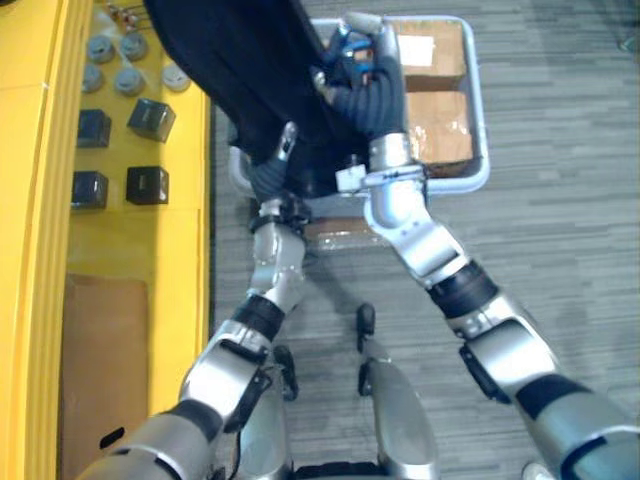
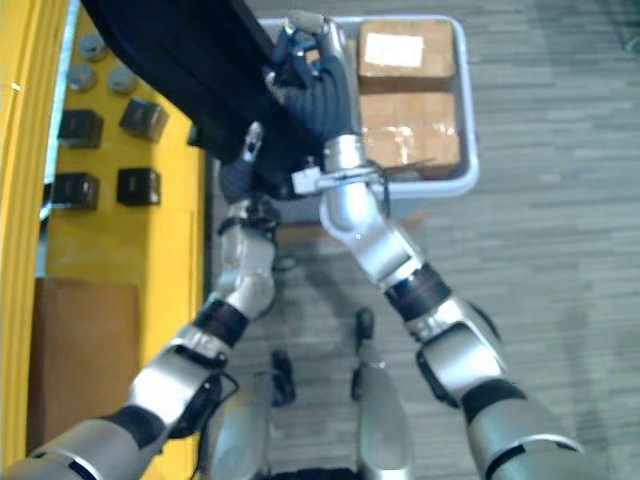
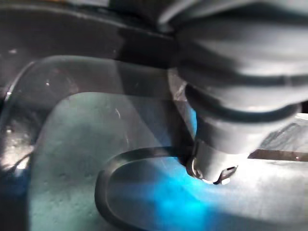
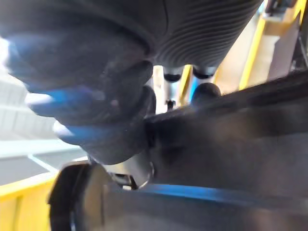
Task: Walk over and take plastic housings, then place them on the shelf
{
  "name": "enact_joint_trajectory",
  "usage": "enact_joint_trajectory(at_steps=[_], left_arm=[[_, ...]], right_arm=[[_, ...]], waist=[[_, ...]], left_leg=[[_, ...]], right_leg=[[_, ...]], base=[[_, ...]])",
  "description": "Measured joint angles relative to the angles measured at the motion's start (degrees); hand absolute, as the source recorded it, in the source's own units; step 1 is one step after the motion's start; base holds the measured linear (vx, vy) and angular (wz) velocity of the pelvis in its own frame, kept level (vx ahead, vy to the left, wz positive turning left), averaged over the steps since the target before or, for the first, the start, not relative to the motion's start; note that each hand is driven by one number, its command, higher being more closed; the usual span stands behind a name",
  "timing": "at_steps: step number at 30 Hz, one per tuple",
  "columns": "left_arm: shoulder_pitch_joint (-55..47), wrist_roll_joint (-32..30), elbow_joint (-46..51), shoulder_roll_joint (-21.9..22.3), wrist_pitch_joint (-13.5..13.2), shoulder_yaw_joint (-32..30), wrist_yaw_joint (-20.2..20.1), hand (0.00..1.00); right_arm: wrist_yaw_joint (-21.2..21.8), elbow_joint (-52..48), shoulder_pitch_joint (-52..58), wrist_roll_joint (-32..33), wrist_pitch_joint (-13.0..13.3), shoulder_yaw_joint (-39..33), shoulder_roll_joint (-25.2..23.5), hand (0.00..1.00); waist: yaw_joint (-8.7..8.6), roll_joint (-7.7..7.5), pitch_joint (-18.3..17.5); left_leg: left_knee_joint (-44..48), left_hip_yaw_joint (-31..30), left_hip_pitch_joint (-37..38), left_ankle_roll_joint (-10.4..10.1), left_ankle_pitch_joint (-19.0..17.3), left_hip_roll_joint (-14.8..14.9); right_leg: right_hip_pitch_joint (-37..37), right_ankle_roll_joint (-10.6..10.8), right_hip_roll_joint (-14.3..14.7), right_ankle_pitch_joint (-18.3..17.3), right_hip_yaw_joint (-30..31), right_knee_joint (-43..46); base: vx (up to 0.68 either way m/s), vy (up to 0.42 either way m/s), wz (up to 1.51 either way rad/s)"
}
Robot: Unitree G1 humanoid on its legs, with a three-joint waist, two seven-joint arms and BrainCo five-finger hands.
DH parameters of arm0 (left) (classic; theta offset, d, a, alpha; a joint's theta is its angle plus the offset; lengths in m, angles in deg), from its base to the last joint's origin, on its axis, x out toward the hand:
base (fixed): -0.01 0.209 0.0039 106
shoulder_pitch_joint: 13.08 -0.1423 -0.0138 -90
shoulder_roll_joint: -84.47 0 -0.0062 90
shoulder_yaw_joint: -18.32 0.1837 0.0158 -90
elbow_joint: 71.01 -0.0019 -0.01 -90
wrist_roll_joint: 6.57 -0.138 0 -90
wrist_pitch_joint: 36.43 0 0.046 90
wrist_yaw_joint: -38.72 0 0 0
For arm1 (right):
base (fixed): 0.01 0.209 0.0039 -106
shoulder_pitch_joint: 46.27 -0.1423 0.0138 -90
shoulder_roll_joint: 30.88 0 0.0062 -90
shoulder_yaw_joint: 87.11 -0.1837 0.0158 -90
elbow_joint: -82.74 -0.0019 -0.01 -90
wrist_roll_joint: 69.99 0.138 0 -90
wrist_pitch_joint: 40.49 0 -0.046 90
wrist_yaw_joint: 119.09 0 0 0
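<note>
Left eye view: right robot hand is curling its fingers over the edge of a big black plastic housing, holding it above a grey tote of cardboard boxes, beside the yellow shelf. Left robot hand is touching the housing's lower edge; grip can't be told. Wrist views: dark housing surface is sitting right against both hands.

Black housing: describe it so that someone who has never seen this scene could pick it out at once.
Right of the yellow shelf, a pale bin of cardboard boxes shows against the grey floor. Over its shelf-side end, the left hand and right hand carry the black housing. Unlike the small black cubes on the shelf, it is one large dark panel.
</note>
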Motion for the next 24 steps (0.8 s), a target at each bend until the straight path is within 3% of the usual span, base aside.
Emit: enact_joint_trajectory(at_steps=[5,12,15,18,22,24], left_arm=[[-1.79,-3.49,1.56,-1.17,0.59,-0.08,2.02,1.0],[-3.32,-17.72,3.36,-1.33,3.68,-0.68,11.94,1.0],[-3.57,-24.52,3.43,-1.75,6.34,-0.91,17.29,1.0],[-5.75,-31.26,4.22,-2.15,9.41,-1.53,22.84,1.0],[-9.85,-37.38,5.44,-3.62,12.54,-3.88,28.61,1.0],[-11.76,-39.98,5.45,-3.59,13.73,-5.71,30.8,1.0]], right_arm=[[2.32,0.83,2.93,3.79,-0.89,0.31,1.16,0.0],[2.09,2.16,4.44,5.95,-1.29,-0.12,2.54,0.0],[2.85,1.42,4.82,8.49,-1.81,-1.59,2.74,0.0],[6.41,-3.69,7.14,16.4,-1.49,-4.63,4.14,0.0],[15.24,-14.05,12.05,27.54,3.11,-8.22,8.49,0.0],[18.83,-18.9,15.93,29.79,4.65,-10.33,10.14,0.0]], waist=[[0.12,0.03,0.0],[0.42,0.08,0.0],[0.48,0.09,0.0],[0.22,0.11,-0.01],[0.07,0.15,-0.02],[0.06,0.2,-0.06]], left_leg=[[0.34,-0.12,0.1,0.25,-0.2,-0.07],[0.94,-1.0,1.06,0.36,-0.48,-0.18],[0.95,-0.95,1.24,0.36,-0.48,-0.35],[0.42,-0.92,2.65,0.31,-0.51,-0.33],[-0.72,-0.76,4.97,0.27,-0.52,-0.33],[-1.39,-0.89,6.52,0.12,-0.61,-0.28]], right_leg=[[0.43,0.1,-0.12,0.06,-0.12,-0.02],[2.5,0.15,-0.34,0.09,-1.14,-0.71],[2.79,0.24,-0.38,0.19,-1.15,-0.99],[4.13,0.24,-0.3,0.19,-1.18,-1.33],[6.31,0.25,-0.15,0.19,-1.22,-2.36],[7.86,0.26,-0.01,0.13,-1.35,-2.67]], base=[[-0.02,0.013,0.01],[-0.05,0.033,0.07],[-0.05,0.037,-0.01],[-0.02,0.041,-0.01],[-0.01,0.046,-0.01],[-0.01,0.047,0.03]])
